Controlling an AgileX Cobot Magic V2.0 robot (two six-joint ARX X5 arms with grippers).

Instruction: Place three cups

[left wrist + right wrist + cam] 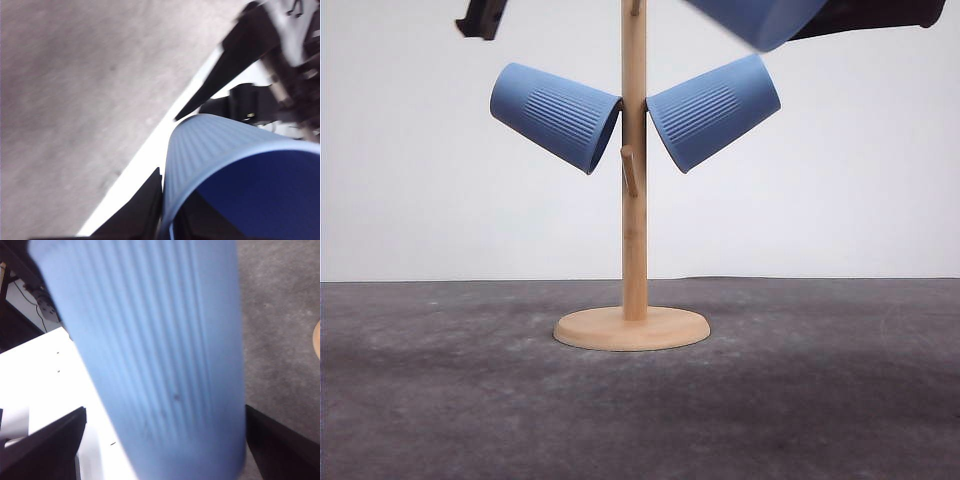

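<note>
**Blue cups on the wooden stand, a third one held above**

Wooden stand (634,250) is upright on the grey worktop (820,400), with a round base and a thin post. Two light-blue ribbed cups hang on its pegs. The left cup (555,115) is tilted, its mouth towards the post and its base pointing up and away to the left. The right cup (713,111) mirrors it on the other side, its base pointing up to the right. One short peg (629,170) lower on the post carries nothing.

At the upper edge of the front view the third cup (760,20) is seen in part, above and to the right of the post, blurred. The right tool (165,450) is open around this cup: in the right wrist view the ribbed wall lies between the two dark fingers (45,445), with a gap to the left one.

The left tool (482,17) appears as a dark part at the upper left of the front view. In the left wrist view two dark fingers lie on either side of the wall of the third cup, at its rim, and I cannot tell whether this tool is released or clenched.
</note>
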